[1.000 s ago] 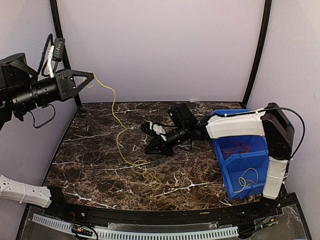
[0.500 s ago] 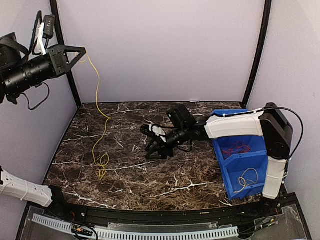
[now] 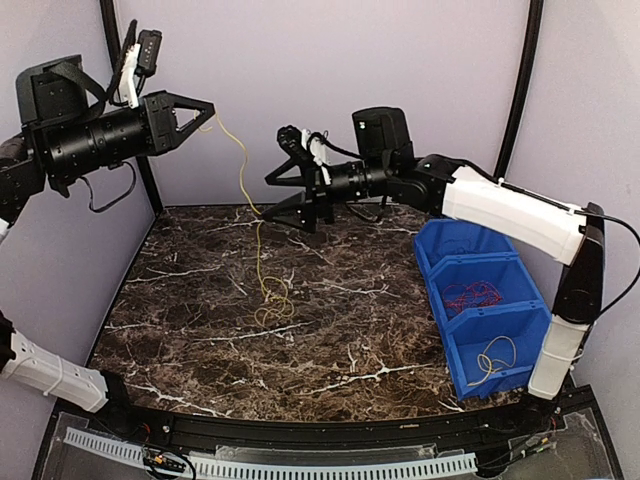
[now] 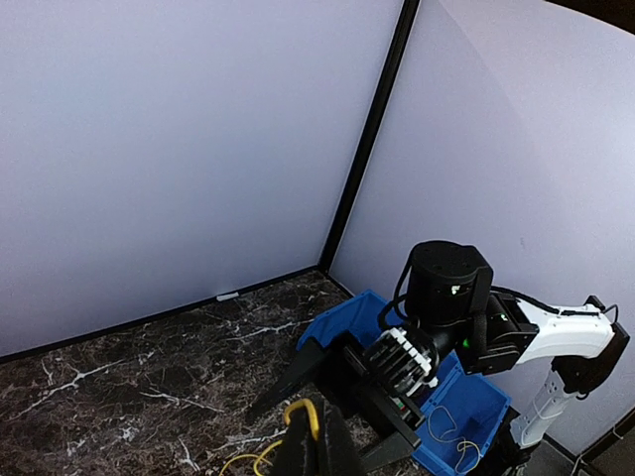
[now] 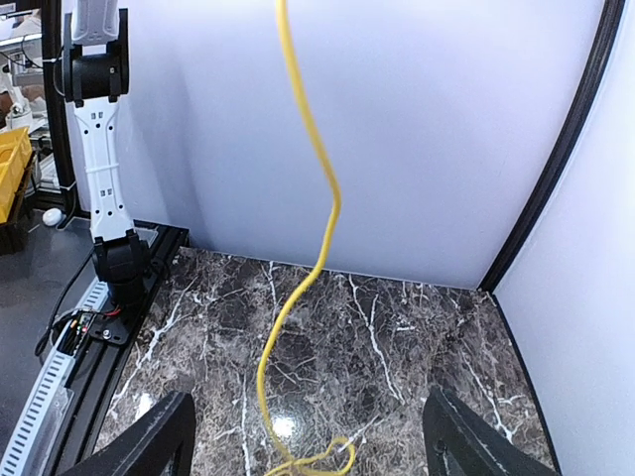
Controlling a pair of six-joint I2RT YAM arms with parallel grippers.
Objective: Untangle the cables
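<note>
Your left pincer [image 3: 205, 108] is clenched on the yellow cable [image 3: 258, 235], high up and far left of the blue bin [image 3: 440, 260]. The cable hangs to a loose coil on the worktop [image 3: 180, 300], left of the bin. Your right pincer [image 3: 270, 203] gapes wide beside the hanging strand, gripping nothing. Inside the bin lie red cables [image 3: 472, 296].

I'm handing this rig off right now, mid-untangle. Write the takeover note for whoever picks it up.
Left end effector: shut on the yellow cable top end, raised high.
Right end effector: open, empty, raised beside the hanging stretch.
Yellow cable's lower end lies looped on the table.
Done: red cable and pale cable sit in separate blue bin compartments.
Left: probably free the yellow loops, then bin it.
</note>
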